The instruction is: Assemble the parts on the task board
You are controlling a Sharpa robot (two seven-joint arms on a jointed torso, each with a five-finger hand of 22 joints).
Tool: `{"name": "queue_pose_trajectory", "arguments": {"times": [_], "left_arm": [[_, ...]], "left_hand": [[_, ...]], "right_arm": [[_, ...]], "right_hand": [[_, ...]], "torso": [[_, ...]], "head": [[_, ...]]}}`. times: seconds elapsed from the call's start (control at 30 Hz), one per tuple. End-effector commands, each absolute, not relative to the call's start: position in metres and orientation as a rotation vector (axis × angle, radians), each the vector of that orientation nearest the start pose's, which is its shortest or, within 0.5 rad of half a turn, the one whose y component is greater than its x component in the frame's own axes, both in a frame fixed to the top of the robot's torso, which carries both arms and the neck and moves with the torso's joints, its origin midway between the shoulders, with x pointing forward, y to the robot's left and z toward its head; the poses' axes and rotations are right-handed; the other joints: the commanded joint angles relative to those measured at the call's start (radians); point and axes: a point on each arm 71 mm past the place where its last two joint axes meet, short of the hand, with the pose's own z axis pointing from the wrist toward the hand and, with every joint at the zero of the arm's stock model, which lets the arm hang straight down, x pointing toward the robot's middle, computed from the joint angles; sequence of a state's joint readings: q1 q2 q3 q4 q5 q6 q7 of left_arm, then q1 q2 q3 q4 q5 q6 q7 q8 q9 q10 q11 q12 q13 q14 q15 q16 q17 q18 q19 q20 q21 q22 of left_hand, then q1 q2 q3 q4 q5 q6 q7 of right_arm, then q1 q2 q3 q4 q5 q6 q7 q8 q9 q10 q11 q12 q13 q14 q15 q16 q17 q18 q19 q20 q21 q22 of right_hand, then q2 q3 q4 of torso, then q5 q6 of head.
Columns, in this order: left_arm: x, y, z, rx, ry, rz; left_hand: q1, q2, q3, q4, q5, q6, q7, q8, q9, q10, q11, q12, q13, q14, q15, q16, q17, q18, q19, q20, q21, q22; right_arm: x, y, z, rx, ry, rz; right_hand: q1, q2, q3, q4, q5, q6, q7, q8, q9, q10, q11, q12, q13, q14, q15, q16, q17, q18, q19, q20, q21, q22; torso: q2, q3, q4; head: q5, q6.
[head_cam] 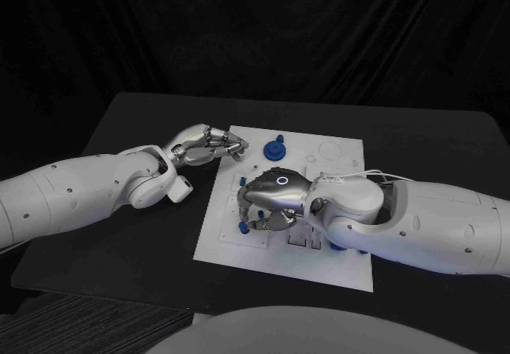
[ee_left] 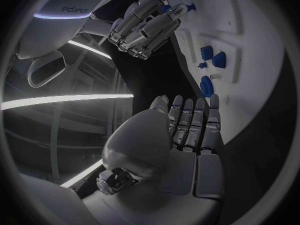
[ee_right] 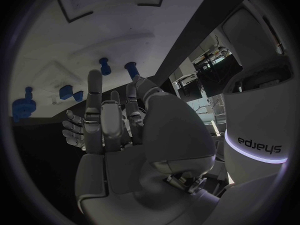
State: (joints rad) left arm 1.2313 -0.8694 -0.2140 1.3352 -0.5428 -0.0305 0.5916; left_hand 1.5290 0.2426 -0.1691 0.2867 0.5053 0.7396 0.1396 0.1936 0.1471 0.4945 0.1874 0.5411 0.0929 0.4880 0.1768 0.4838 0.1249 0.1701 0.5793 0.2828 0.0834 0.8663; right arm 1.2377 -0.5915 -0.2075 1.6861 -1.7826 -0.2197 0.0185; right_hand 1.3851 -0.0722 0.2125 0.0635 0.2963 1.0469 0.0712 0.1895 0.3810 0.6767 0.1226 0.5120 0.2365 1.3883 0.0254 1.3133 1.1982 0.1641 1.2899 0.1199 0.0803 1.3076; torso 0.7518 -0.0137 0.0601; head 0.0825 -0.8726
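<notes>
Head view, right hand point(head_cam: 274, 198): seen low over the middle of the task board point(head_cam: 340, 258), fingers bent down toward small blue parts point(head_cam: 243, 228); a hold cannot be told.
Head view, left hand point(head_cam: 204, 144): found at the board's left edge on the black worktop point(head_cam: 117, 251), fingers curled in, nothing held.
Left wrist view: fingers point(ee_left: 187, 122) laid straight and close together, empty, beside the board with blue parts point(ee_left: 207, 85).
Right wrist view: fingers point(ee_right: 95, 92) stretched and parted, a blue peg pinched between thumb and a fingertip, another beyond them.

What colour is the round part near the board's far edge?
Blue; the round part shows best in the head view, on the white task board.
</notes>
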Motion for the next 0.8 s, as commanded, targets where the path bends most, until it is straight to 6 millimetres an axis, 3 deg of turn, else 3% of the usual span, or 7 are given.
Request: {"name": "queue_pose_trajectory", "arguments": {"times": [0.03,0.47,0.6,0.67,0.73,0.77,0.8], "left_arm": [[0.484,0.253,-0.221,-0.394,1.684,-1.510],[0.482,0.260,-0.220,-0.401,1.672,-1.496],[0.480,0.262,-0.219,-0.402,1.667,-1.494],[0.479,0.263,-0.219,-0.404,1.665,-1.492],[0.479,0.264,-0.219,-0.405,1.663,-1.489],[0.478,0.264,-0.218,-0.406,1.663,-1.488],[0.478,0.265,-0.218,-0.406,1.662,-1.487]], "left_hand": [[0.003,-0.003,0.007,0.000,0.004,-0.003,0.005,0.004,-0.002,-0.002,0.002,0.000,-0.001,-0.005,0.002,0.004,-0.001,0.003,0.008,0.000,0.004,0.001],[0.002,-0.003,0.009,0.001,0.004,-0.004,0.006,0.004,-0.002,-0.002,0.003,0.000,-0.001,-0.004,0.002,0.005,-0.001,0.004,0.010,0.001,0.005,0.001],[0.002,-0.003,0.010,0.000,0.004,-0.004,0.006,0.004,-0.002,-0.002,0.003,0.000,-0.001,-0.004,0.002,0.005,-0.001,0.004,0.010,0.001,0.005,0.001],[0.002,-0.003,0.010,0.000,0.004,-0.003,0.005,0.004,-0.002,-0.002,0.003,0.000,-0.001,-0.004,0.002,0.005,-0.001,0.004,0.011,0.001,0.005,0.001],[0.002,-0.004,0.010,0.000,0.004,-0.002,0.005,0.005,-0.002,-0.001,0.003,0.001,-0.001,-0.003,0.002,0.006,-0.001,0.004,0.012,0.001,0.006,0.002],[0.002,-0.004,0.010,0.000,0.004,-0.002,0.005,0.005,-0.002,-0.001,0.003,0.001,-0.001,-0.003,0.002,0.006,-0.001,0.004,0.012,0.001,0.006,0.002],[0.002,-0.004,0.010,0.000,0.004,-0.002,0.005,0.005,-0.002,-0.001,0.003,0.001,-0.001,-0.003,0.002,0.006,-0.001,0.004,0.012,0.001,0.006,0.002]], "right_arm": [[0.388,-0.032,-0.205,-0.872,1.533,0.953],[0.401,-0.077,-0.163,-0.749,1.340,0.951],[0.408,-0.105,-0.137,-0.673,1.274,0.929],[0.412,-0.122,-0.125,-0.628,1.263,0.897],[0.418,-0.139,-0.117,-0.586,1.291,0.840],[0.421,-0.148,-0.115,-0.562,1.323,0.803],[0.423,-0.155,-0.115,-0.540,1.359,0.770]], "right_hand": [[-0.007,-0.002,-0.004,0.001,-0.005,-0.004,-0.003,-0.003,0.002,0.006,0.001,0.007,-0.001,0.003,0.007,0.003,0.000,0.012,0.004,0.006,-0.007,0.013],[-0.004,-0.016,0.005,0.012,-0.012,-0.133,0.028,-0.095,-0.039,0.035,-0.008,0.065,0.015,0.012,0.000,0.021,0.015,0.017,0.012,0.006,-0.013,0.004],[0.017,-0.015,0.026,0.012,-0.005,-0.124,0.034,-0.097,-0.049,0.100,-0.031,0.171,0.072,0.016,-0.015,0.031,0.025,0.016,0.014,-0.004,-0.011,0.008],[0.027,-0.010,0.033,0.017,0.001,-0.088,0.040,-0.089,-0.055,0.114,-0.078,0.423,0.246,0.013,-0.050,0.029,0.021,0.011,0.013,-0.024,-0.011,0.013],[0.019,-0.020,0.024,0.027,-0.012,-0.060,0.033,-0.084,-0.059,0.524,-0.098,0.879,0.882,0.025,-0.062,0.043,0.041,0.020,0.016,-0.043,-0.012,0.013],[0.015,-0.019,0.027,0.036,-0.015,-0.055,0.031,-0.085,-0.061,0.569,-0.101,0.921,0.960,0.037,-0.066,0.059,0.064,0.016,0.020,-0.043,-0.011,0.013],[-0.048,-0.015,0.001,0.085,-0.040,0.003,0.007,-0.056,-0.049,0.834,-0.118,1.038,1.262,0.136,-0.081,0.189,0.257,0.012,0.067,-0.051,0.039,0.025]], "torso": [[0.000,0.0002,-0.0002],[0.000,0.0000,-0.0012],[-0.001,0.0007,-0.0026],[-0.001,0.0008,-0.0033],[0.000,0.0005,-0.0025],[0.000,0.0005,-0.0029],[0.000,0.0004,-0.0033]], "head": [[0.002,0.000],[0.008,0.000],[0.010,0.000],[0.009,0.000],[0.007,0.000],[0.006,0.000],[0.006,0.000]]}}
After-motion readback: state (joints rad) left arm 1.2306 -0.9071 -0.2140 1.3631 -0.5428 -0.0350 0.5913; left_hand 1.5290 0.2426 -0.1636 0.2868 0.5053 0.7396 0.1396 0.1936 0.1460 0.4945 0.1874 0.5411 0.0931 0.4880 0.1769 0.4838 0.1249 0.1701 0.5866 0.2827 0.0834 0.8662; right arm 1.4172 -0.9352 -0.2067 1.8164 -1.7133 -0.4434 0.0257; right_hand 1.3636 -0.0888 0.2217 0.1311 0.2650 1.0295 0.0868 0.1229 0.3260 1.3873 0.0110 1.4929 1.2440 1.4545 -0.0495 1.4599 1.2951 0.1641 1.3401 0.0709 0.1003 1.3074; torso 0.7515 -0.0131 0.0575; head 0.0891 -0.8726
